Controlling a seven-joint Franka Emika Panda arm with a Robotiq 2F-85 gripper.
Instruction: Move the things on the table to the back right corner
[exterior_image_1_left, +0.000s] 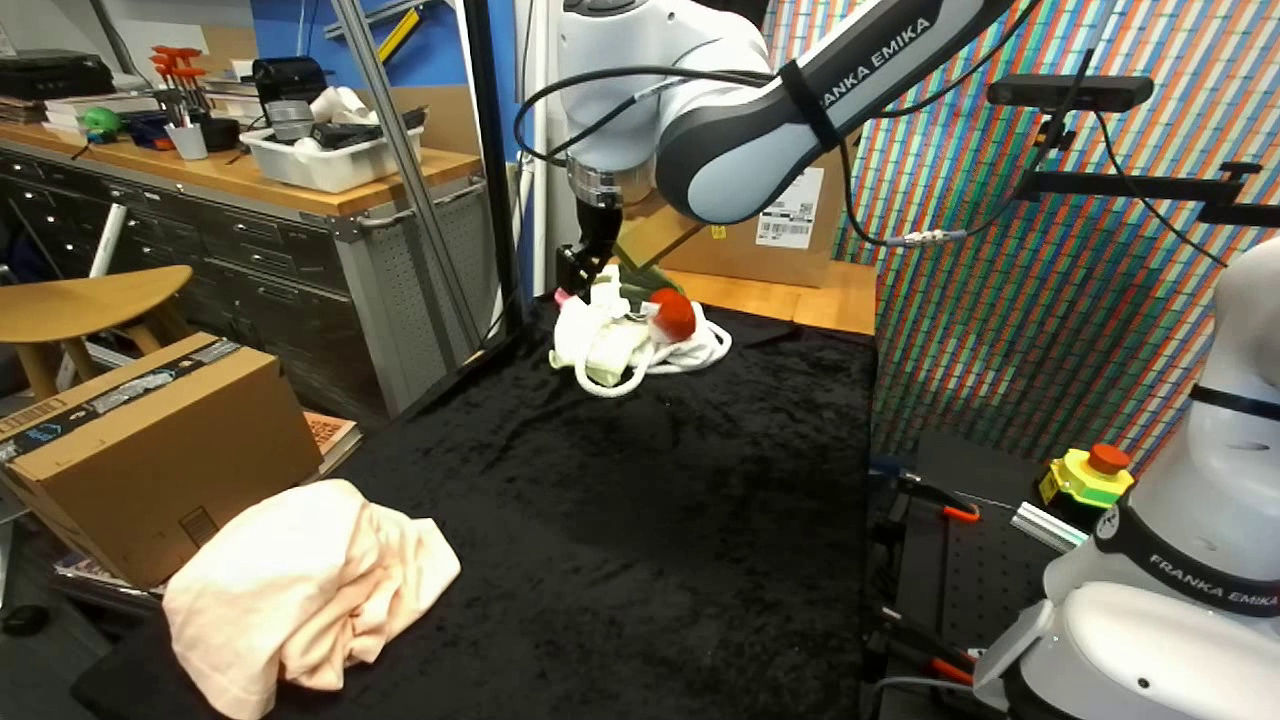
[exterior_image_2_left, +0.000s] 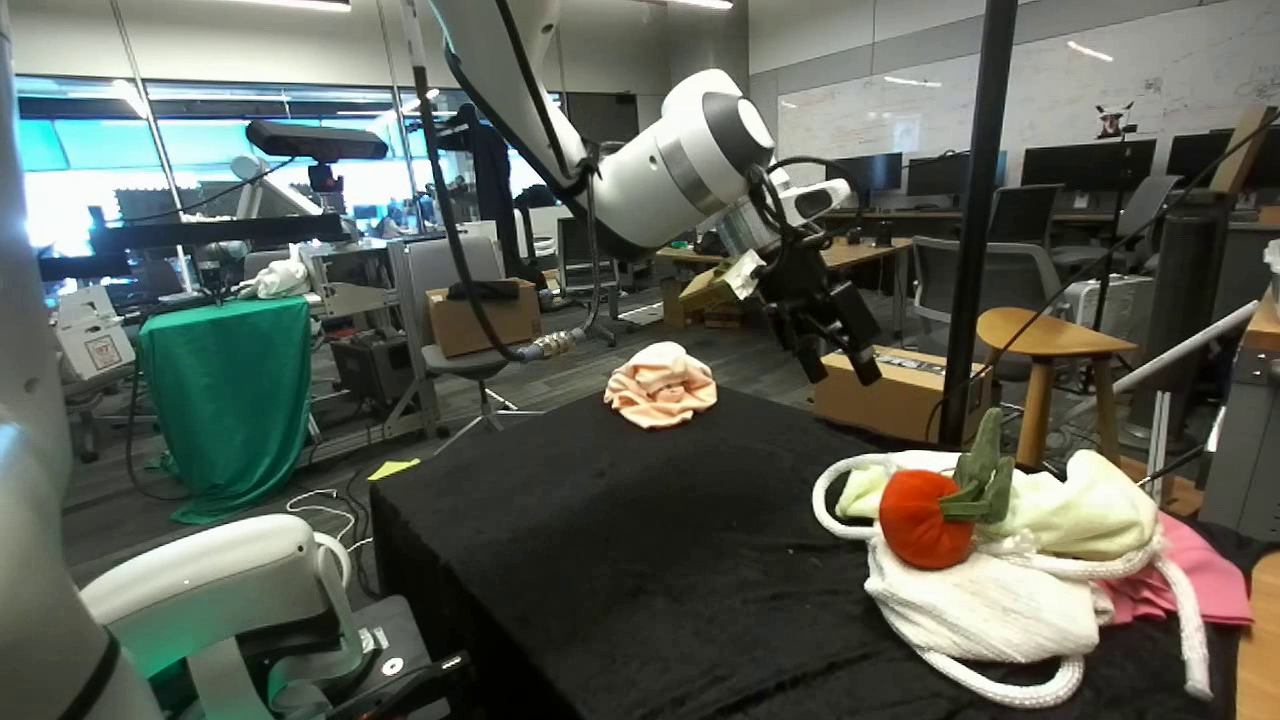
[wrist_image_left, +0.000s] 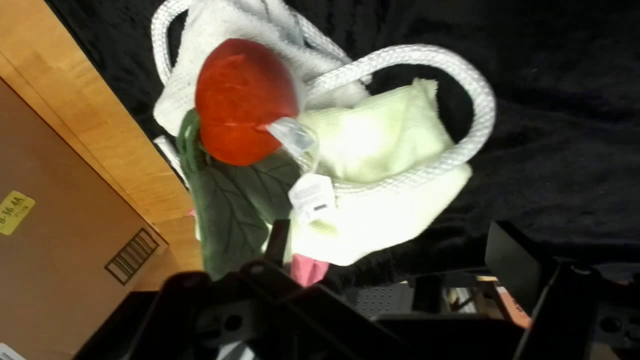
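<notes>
Your fingers (wrist_image_left: 515, 265) stood wide apart and had hold of nothing, raised above the worktop (exterior_image_1_left: 650, 540). Below and just beside them you had the heap (exterior_image_2_left: 1040, 515), near one end of the worktop. Nearest the fingers in the wrist view showed a scrap of pink cloth (wrist_image_left: 307, 270), poking out from under a yellowish-white cloth (wrist_image_left: 370, 130) with a white rope (wrist_image_left: 482, 107) looped across it. A little farther from your fingers, a red ball (wrist_image_left: 242, 100) rested on a white cloth (exterior_image_2_left: 1000, 610), its green leaves (wrist_image_left: 227, 215) pointing back toward one finger. Left of your fingers in that same view ran a strip of wood (wrist_image_left: 110, 130), with a cardboard box (wrist_image_left: 60, 225) standing on it. Well away from your fingers, toward the opposite end of the worktop, the peach cloth (exterior_image_1_left: 310, 590) lay crumpled in both exterior views; you could see a second box (exterior_image_1_left: 180, 460) near it.
</notes>
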